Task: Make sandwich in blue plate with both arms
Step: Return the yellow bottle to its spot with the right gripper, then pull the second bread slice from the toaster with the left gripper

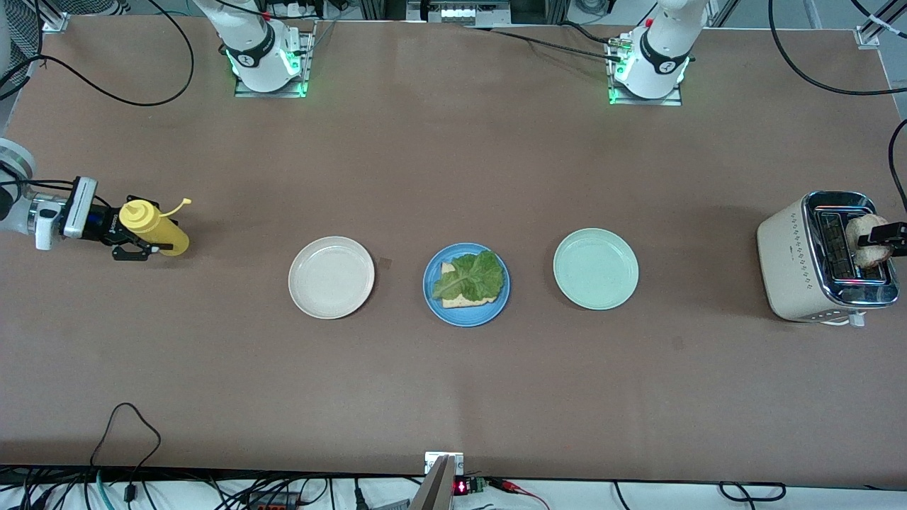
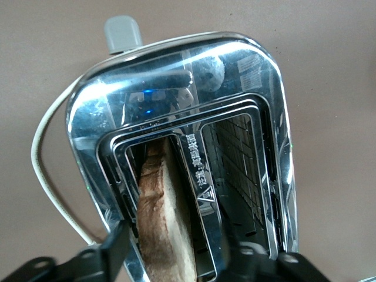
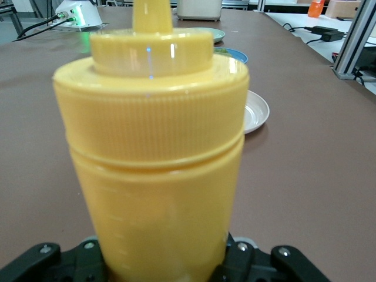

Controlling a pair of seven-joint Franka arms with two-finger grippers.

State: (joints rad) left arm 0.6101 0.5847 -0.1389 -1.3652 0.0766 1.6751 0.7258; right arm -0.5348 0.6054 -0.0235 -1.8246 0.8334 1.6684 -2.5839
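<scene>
The blue plate [image 1: 434,303] in the middle of the table holds one tan bread slice [image 1: 464,302] with a green lettuce leaf [image 1: 470,276] on top. A second toasted slice [image 1: 866,230] [image 2: 161,205] stands in a slot of the toaster [image 1: 790,262] [image 2: 258,76] at the left arm's end. My left gripper [image 1: 879,241] [image 2: 182,252] is open over that slot, one finger on each side of the slice, with a gap on one side. My right gripper [image 1: 138,241] [image 3: 164,258] is shut on a yellow squeeze bottle [image 1: 152,227] [image 3: 153,147] at the right arm's end.
A beige plate [image 1: 331,277] lies beside the blue plate toward the right arm's end, and a pale green plate [image 1: 595,268] lies toward the left arm's end. The toaster's pale cord [image 2: 47,176] trails on the table beside it.
</scene>
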